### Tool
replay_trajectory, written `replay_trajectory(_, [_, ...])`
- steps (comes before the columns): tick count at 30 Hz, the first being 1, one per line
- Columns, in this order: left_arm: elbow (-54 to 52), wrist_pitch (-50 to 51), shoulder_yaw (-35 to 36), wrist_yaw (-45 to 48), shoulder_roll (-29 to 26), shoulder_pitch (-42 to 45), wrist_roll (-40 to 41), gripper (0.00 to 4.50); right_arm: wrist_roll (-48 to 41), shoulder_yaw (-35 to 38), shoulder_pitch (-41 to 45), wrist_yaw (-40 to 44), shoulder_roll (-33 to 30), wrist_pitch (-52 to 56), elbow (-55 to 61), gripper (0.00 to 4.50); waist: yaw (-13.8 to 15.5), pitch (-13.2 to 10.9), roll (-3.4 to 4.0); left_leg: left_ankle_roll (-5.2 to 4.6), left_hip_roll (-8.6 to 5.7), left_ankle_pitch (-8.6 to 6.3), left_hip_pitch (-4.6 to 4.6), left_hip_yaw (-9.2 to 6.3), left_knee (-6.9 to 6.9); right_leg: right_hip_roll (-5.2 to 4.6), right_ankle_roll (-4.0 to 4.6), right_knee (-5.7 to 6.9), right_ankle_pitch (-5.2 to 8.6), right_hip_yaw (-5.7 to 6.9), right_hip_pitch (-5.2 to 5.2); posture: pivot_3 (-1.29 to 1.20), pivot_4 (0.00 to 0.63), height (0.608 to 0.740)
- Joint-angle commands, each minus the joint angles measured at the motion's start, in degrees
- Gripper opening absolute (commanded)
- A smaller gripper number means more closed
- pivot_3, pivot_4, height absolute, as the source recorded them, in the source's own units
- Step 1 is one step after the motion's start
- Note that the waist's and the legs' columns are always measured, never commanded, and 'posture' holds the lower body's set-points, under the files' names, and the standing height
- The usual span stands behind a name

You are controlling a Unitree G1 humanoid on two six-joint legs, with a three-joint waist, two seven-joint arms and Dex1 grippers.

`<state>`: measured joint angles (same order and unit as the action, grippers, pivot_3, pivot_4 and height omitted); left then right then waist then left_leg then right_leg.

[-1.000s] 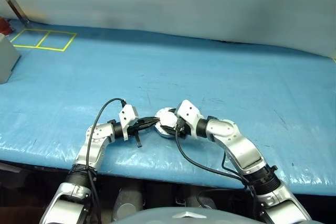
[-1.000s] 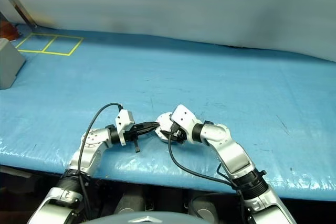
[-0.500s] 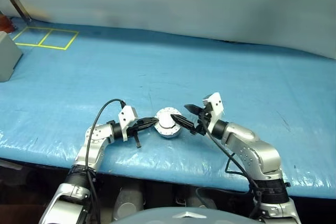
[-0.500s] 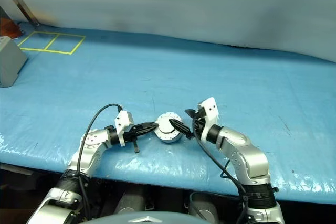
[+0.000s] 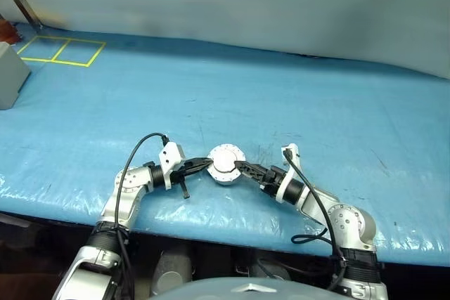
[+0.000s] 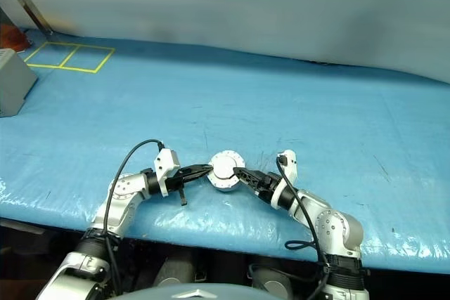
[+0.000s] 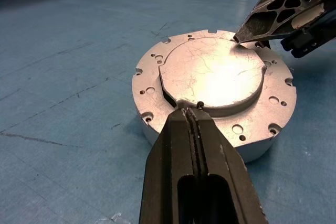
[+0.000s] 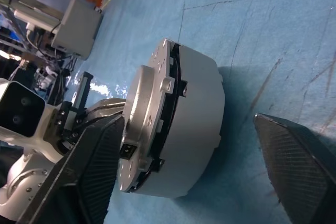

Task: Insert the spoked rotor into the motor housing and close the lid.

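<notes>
Counting for you: one motor housing [image 5: 225, 165] on blue table [image 5: 295, 103], lid [image 7: 212, 74] down flat on top, two grippers, one grey box [image 5: 8, 75] at far left edge, cut off by frame. Left gripper [image 7: 195, 113] was clenched, tips against housing rim at lid edge, grasping nothing. Right gripper [image 8: 194, 171] was spread, fingers either side of housing; one tip [image 7: 247, 32] touched lid's far edge. Spoked rotor hidden, you couldn't tell whether it sat inside.
</notes>
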<state>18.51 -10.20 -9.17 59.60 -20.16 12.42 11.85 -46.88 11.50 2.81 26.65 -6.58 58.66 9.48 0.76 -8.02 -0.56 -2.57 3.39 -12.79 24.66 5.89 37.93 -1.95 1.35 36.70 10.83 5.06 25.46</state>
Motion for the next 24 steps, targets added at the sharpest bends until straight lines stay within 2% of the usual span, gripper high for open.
replay_trajectory(1, [0.41, 0.96, -1.22, -0.02, -0.12, -1.02, -1.08, 0.0, -3.52, 0.84, -0.43, 0.09, 0.35, 1.4, 0.62, 2.88, -0.02, 0.0, 0.0, 0.0, 0.0, 0.0, 0.0, 0.0, 0.0, 0.0, 0.0, 0.0, 0.0, 0.0, 0.0, 0.0, 0.15, 0.74])
replay_trajectory(6, [0.38, 1.15, -1.04, -0.48, 0.08, -1.01, -0.93, 0.0, -4.72, 0.58, -0.56, -0.78, 0.07, 1.75, -0.06, 1.37, 0.01, -0.01, 0.03, 0.01, 0.0, 0.0, 0.0, -0.03, 0.0, -0.02, 0.0, -0.03, 0.0, 0.02, 0.0, 0.0, 0.15, 0.74])
replay_trajectory(7, [0.33, 1.23, -0.77, -1.1, 0.39, -1.06, -0.83, 0.0, -4.78, 0.53, -0.56, -0.79, -0.06, 1.71, -0.22, 1.3, 0.01, -0.01, 0.04, 0.01, 0.0, -0.01, -0.01, -0.03, 0.0, -0.02, 0.0, -0.03, 0.0, 0.01, -0.02, 0.0, 0.15, 0.74])
replay_trajectory(9, [0.24, 1.84, 0.1, -2.33, 1.26, -1.01, 0.06, 0.0, -4.87, 0.43, -0.54, -0.97, -0.18, 1.69, -0.26, 1.3, 0.03, -0.01, 0.04, 0.01, 0.0, -0.01, -0.01, -0.03, 0.0, -0.03, -0.01, -0.02, 0.0, 0.02, -0.02, 0.0, 0.15, 0.74])
replay_trajectory(13, [-1.78, 9.37, 4.68, -3.7, 4.56, -0.69, 7.87, 0.0, -6.31, 1.67, -0.15, -2.11, 0.68, 1.59, -0.29, 1.3, -0.03, -0.03, 0.04, 0.01, -0.02, 0.0, 0.01, -0.03, 0.01, -0.06, -0.02, -0.03, -0.01, 0.03, -0.01, 0.0, 0.15, 0.74])
replay_trajectory(21, [-7.78, 17.06, 12.12, -7.39, 7.84, -2.43, 18.01, 0.0, -16.5, 8.2, 2.73, -7.21, 5.83, 0.37, -0.66, 1.3, -0.76, -0.15, 0.06, -0.29, 0.03, 0.17, 0.38, -0.06, -0.04, 0.17, -0.11, 0.03, -0.04, -0.01, 0.07, 0.0, 0.15, 0.74])
replay_trajectory(24, [-9.86, 20.54, 14.43, -9.1, 9.24, -3.23, 21.94, 0.59, -20.13, 10.24, 4.27, -10.18, 7.85, -0.55, -0.87, 1.3, -0.92, -0.21, 0.06, -0.29, 0.04, 0.17, 0.43, -0.09, -0.04, 0.22, -0.19, 0.02, -0.07, -0.04, 0.11, 0.0, 0.15, 0.74])
